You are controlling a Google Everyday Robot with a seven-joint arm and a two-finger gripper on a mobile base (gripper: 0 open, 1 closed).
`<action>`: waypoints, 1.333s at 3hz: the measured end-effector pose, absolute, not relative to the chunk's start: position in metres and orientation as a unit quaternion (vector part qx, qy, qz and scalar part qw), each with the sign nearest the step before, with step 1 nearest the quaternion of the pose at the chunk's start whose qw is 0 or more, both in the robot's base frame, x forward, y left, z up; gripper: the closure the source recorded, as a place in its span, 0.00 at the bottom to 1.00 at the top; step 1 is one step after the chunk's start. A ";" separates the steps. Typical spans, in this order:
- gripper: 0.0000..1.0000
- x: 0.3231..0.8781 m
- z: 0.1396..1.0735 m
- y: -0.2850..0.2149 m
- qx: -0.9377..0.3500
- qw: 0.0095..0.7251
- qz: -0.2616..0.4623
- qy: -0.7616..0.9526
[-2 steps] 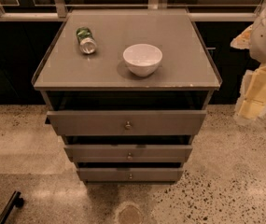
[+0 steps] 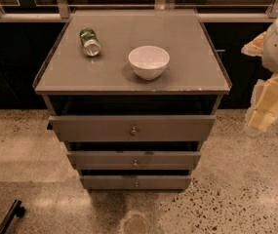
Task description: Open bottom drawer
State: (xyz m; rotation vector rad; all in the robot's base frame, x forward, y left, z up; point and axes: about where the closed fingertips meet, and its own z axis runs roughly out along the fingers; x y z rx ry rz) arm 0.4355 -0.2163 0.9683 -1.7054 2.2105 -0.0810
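Two things lie on the cabinet (image 2: 197,57) top: a can (image 2: 90,42) at its left and a bowl (image 2: 148,61) near its middle. Lowest on the cabinet's front sits the bottom drawer (image 2: 109,182), its knob (image 2: 136,184) at centre, untouched. Right of the cabinet, well apart from it, hangs the gripper (image 2: 263,112), holding nothing; it is fully open. Approach seems the step in hand. Next it must drop low and leftward to that knob, then pull straight out.
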 end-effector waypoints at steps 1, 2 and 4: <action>0.00 0.421 0.926 -0.207 -0.594 0.205 0.016 0.778; 0.00 0.398 0.859 -0.184 -0.567 0.248 0.094 0.779; 0.00 0.379 0.693 -0.100 -0.499 0.310 0.271 0.762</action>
